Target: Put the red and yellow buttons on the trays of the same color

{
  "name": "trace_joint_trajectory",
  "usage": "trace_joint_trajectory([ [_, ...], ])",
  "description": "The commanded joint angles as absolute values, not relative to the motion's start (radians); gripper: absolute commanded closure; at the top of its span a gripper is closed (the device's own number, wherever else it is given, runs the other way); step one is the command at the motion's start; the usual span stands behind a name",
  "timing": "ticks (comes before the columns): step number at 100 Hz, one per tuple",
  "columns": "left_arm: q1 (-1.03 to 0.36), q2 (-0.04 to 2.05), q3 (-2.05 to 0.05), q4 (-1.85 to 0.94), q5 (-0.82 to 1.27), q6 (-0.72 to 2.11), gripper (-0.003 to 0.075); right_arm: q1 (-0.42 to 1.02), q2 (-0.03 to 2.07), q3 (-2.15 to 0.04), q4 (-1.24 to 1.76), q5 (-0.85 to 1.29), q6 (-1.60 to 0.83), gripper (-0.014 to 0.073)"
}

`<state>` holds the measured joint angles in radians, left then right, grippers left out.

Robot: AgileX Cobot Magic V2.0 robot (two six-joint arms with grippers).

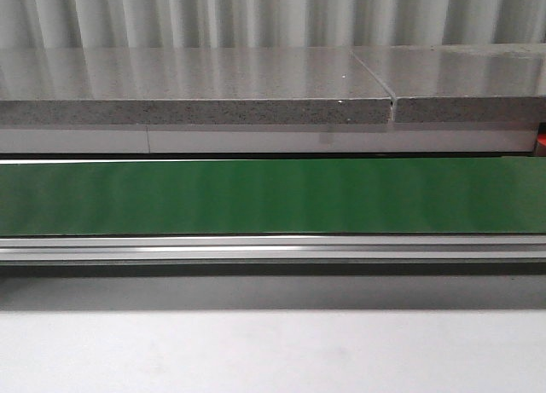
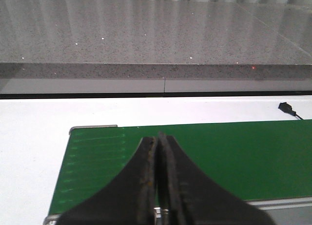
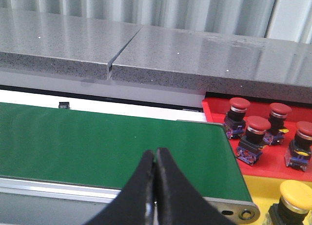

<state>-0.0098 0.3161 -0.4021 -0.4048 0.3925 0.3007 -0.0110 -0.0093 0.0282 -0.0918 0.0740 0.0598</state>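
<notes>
Ahead of the robot, the front view gives me a green conveyor belt [image 1: 273,197] running straight across, with a grey metal rail [image 1: 273,250] along its near edge and a speckled grey stone slab [image 1: 196,90] behind it. I see no arm, button or tray in this view; only a sliver of red shows at the far right edge, too small for me to identify.

From the left wrist view, I see the left gripper [image 2: 159,152] with its two dark fingers pressed together and nothing between them, sitting over the end of the belt [image 2: 234,156]. White table surface [image 2: 34,137] surrounds that end, and a small black part [image 2: 287,108] with a cable lies on the white beyond the belt.

From the right wrist view, the right gripper [image 3: 155,159] is likewise closed on nothing, above the belt's other end. Just past that end sits a red tray [image 3: 217,110] holding four red buttons [image 3: 256,132], upright and close together. Beside it is a yellow tray [image 3: 256,186] with one yellow button [image 3: 295,198] standing in it.
</notes>
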Motion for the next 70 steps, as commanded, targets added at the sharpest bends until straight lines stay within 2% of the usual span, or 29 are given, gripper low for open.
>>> trace_joint_trajectory([
  [1,-0.020,0.322,-0.405,-0.386,0.258,0.297,0.0740,-0.014,-0.011,0.022,-0.104,-0.012,0.060,0.0662],
  [27,-0.020,0.211,-0.243,-0.148,0.094,0.049,0.0740,-0.014,-0.011,0.022,-0.104,-0.012,0.060,0.0662],
  [58,-0.022,-0.049,-0.021,-0.062,0.021,0.034,0.0740,-0.014,-0.011,0.022,-0.104,-0.012,0.060,0.0662],
  [70,-0.033,-0.036,0.036,-0.007,-0.024,-0.020,0.0740,-0.014,-0.010,0.022,-0.104,-0.009,0.060,0.0662],
])
